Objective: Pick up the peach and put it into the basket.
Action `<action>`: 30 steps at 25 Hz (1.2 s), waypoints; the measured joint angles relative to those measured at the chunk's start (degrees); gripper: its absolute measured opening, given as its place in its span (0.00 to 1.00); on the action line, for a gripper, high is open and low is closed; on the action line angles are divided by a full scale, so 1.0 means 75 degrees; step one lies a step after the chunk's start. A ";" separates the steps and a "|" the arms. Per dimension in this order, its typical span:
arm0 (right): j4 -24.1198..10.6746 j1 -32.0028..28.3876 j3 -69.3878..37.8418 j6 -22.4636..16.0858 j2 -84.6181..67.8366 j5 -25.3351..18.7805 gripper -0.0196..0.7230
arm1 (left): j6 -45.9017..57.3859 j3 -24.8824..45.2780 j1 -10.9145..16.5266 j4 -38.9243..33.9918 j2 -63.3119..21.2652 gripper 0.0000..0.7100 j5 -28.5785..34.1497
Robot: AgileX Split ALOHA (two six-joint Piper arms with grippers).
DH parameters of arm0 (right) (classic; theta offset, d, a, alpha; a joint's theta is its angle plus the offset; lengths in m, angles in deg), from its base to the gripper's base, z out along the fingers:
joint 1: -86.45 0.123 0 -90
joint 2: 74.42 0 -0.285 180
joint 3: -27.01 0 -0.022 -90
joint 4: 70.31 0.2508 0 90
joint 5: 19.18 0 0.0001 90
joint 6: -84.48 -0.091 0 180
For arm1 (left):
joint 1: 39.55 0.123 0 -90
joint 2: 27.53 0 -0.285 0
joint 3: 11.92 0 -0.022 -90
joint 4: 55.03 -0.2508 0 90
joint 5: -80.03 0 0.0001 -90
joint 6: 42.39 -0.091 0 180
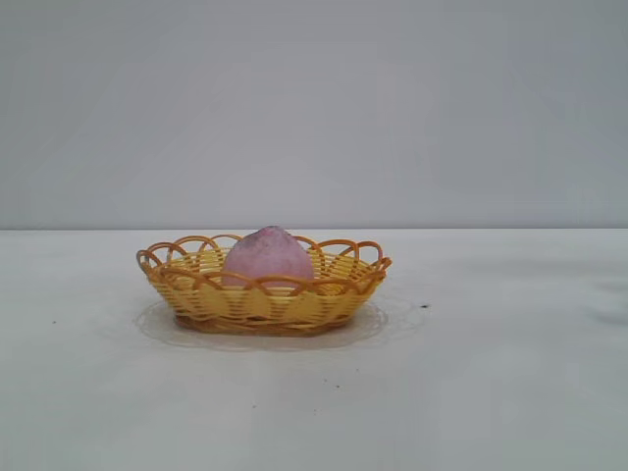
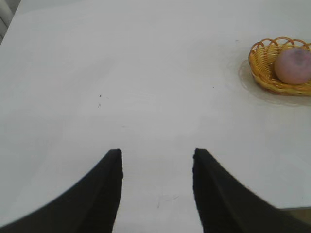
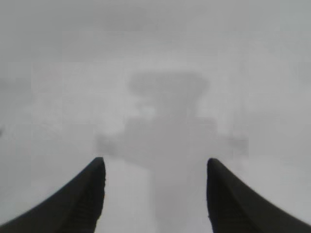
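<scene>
One peach, dusty pink, sitting inside woven yellow-orange basket; pointed tip up, lower half hidden behind scalloped looped rim in exterior view. Basket flat on white table, slightly left of centre there, long axis running 9 to 3 o'clock. Neither arm visible in exterior view.

Left gripper: jaws parted, moderate gap, nothing between them, only bare table below. Basket and peach at roughly 2 o'clock from the fingertips in left wrist view, well apart. Idle, aimed at empty table.

Right gripper: jaws parted somewhat wider than the left, nothing held. Only blank table and the arm's own soft shadow under it; no basket or peach in that view, so bearing from this gripper to the peach cannot be told.

Judgement: placing looks done; peach seated in basket, free of both grippers, no finger touching either item. No further grasp seems called for. Relation that matters now: clearance. Both pairs of jaws well apart from basket rim, so a withdrawal should not snag the loops or tip the basket. Which arm sits nearer cannot be settled, since only the left wrist view shows the basket.

Risk: low. Peach rests low within the wall, unlikely to roll out.
</scene>
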 joint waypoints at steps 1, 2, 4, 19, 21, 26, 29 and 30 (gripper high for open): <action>0.0000 0.0000 -0.0511 -0.0041 -0.0662 -0.0045 0.55 | 0.0000 0.0000 0.0000 0.0000 0.0000 0.47 0.0000; 0.0014 0.0000 -0.0915 -0.0075 -0.1346 -0.0103 0.55 | 0.0000 0.0000 0.0000 0.0000 0.0000 0.47 0.0000; 0.0014 0.0000 -0.1421 -0.0126 -0.2553 -0.0379 0.55 | 0.0000 0.0000 0.0000 0.0000 0.0000 0.47 0.0000; -0.0307 0.0000 -0.3473 -0.0052 -0.8819 -0.1558 0.55 | 0.0000 0.0000 0.0000 0.0000 0.0000 0.47 -0.0005; -0.0276 0.0000 -0.3567 0.0130 -0.9088 -0.1519 0.55 | 0.0000 0.0000 0.0000 0.0000 0.0000 0.47 -0.0005; -0.0237 0.0000 -0.3567 0.0263 -0.9589 -0.1400 0.55 | 0.0000 0.0000 0.0213 0.0013 0.0000 0.47 -0.0005; -0.0237 0.0000 -0.3567 0.0275 -1.0090 -0.1382 0.55 | 0.0000 0.0000 0.0270 0.0031 0.0000 0.47 -0.0005; -0.0237 0.0000 -0.3567 0.0275 -1.0295 -0.1382 0.55 | 0.0000 0.0000 0.0270 0.0031 0.0000 0.47 -0.0005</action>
